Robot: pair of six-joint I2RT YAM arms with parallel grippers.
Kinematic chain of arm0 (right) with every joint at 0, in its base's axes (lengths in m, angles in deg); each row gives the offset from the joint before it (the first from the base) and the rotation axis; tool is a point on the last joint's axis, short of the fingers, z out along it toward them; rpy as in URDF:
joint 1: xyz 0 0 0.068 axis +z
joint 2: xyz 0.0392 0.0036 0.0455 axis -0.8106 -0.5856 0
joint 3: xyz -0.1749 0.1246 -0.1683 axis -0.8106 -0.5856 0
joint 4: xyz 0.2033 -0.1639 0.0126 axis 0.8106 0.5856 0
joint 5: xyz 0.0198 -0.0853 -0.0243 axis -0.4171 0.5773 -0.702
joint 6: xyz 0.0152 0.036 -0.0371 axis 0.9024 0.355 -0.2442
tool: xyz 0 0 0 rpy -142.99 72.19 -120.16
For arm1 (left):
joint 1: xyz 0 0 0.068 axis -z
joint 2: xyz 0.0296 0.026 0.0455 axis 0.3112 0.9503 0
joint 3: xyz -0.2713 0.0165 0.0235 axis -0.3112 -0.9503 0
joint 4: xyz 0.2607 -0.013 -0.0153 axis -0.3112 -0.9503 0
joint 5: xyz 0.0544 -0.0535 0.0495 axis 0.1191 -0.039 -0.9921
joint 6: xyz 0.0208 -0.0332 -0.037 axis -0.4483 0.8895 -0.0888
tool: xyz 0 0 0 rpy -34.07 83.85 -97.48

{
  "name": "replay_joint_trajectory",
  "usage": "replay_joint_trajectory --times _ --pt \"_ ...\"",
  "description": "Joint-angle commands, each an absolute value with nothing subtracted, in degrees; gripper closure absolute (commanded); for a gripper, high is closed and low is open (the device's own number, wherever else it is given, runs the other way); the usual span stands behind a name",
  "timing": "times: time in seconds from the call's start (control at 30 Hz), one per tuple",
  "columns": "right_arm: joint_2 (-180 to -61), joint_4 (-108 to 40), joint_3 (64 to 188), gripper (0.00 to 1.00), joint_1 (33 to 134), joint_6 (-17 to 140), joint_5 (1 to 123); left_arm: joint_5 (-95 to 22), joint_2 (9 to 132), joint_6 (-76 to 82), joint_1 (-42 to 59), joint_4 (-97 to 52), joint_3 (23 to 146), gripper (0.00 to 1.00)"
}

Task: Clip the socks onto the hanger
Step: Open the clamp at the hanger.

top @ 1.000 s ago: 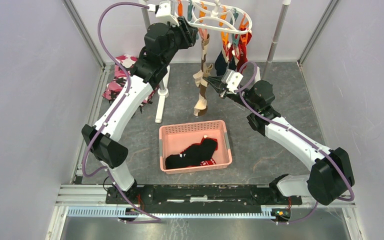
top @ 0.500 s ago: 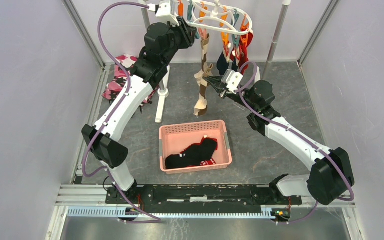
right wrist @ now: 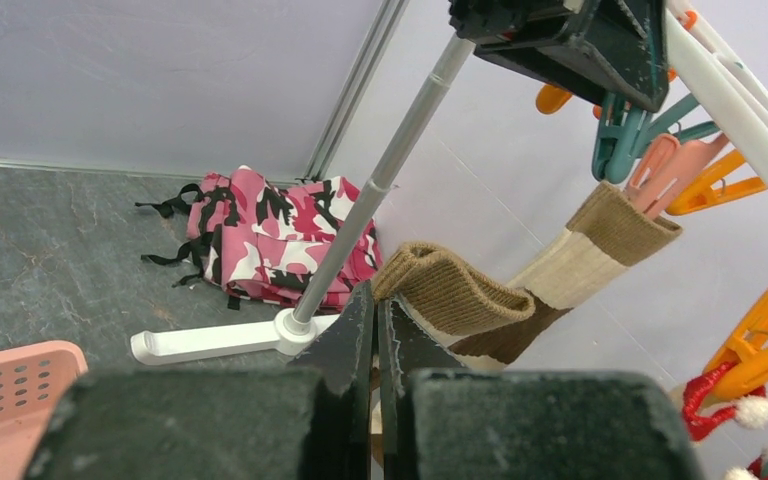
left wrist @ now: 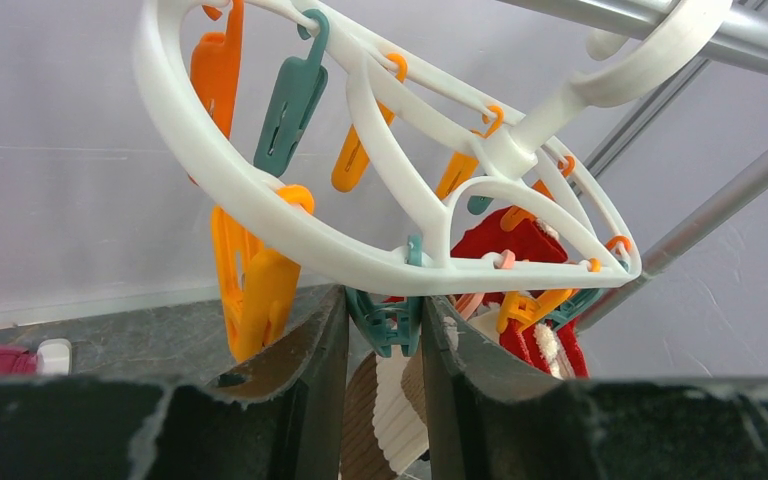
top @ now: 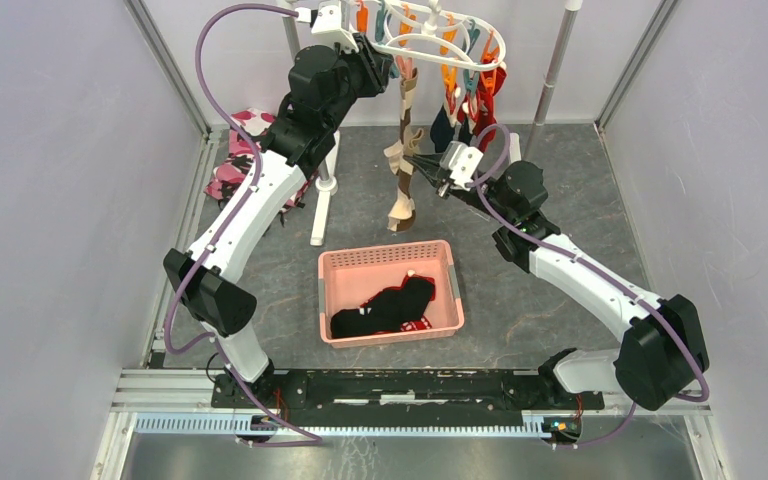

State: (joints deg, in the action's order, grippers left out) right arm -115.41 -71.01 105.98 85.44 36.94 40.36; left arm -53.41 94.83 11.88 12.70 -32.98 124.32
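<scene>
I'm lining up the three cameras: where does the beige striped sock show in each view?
Top external: the beige striped sock hangs upper centre, under the hanger.
Left wrist: bottom centre, below the teal clip pinched by the left pincer.
Right wrist: centre to right, its folded part pinched by the right pincer.
Shared landmark: the white hanger ring, in all three.

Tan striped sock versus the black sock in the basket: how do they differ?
The tan striped sock hangs under the hanger; the black sock lies crumpled in the pink basket. The tan striped sock is pinched in the right gripper's shut jaws; the black sock is untouched. Both are soft fabric socks.
</scene>
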Motion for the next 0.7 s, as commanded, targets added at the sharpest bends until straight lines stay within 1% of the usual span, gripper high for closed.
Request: replay_joint_trajectory --times 0.0,0.1,0.17,0.37,0.5,0.67 --pt "-116.4 -70.7 110.3 1.00 86.9 34.4 40.6 -54.5 93.4 10.6 12.5 -32.2 126.6 0.90" --pt "-117.9 -69.7 112.6 1.00 87.6 33.4 40.7 -54.5 93.3 10.8 12.5 -33.2 126.9 0.96" --pt "-119.3 -68.8 114.5 1.00 87.9 32.8 40.7 -54.5 93.1 10.8 12.5 -33.6 126.9 0.98" --pt "-124.6 -63.8 122.2 1.00 87.9 29.5 40.4 -55.4 92.2 10.6 12.5 -34.9 126.8 0.98" --pt "-127.0 -62.2 124.9 1.00 88.0 27.0 40.2 -56.4 91.8 9.8 12.5 -35.8 126.9 0.98" --pt "-130.8 -56.6 129.8 1.00 88.0 23.2 41.8 -57.4 91.2 8.6 12.5 -36.3 126.7 0.98"
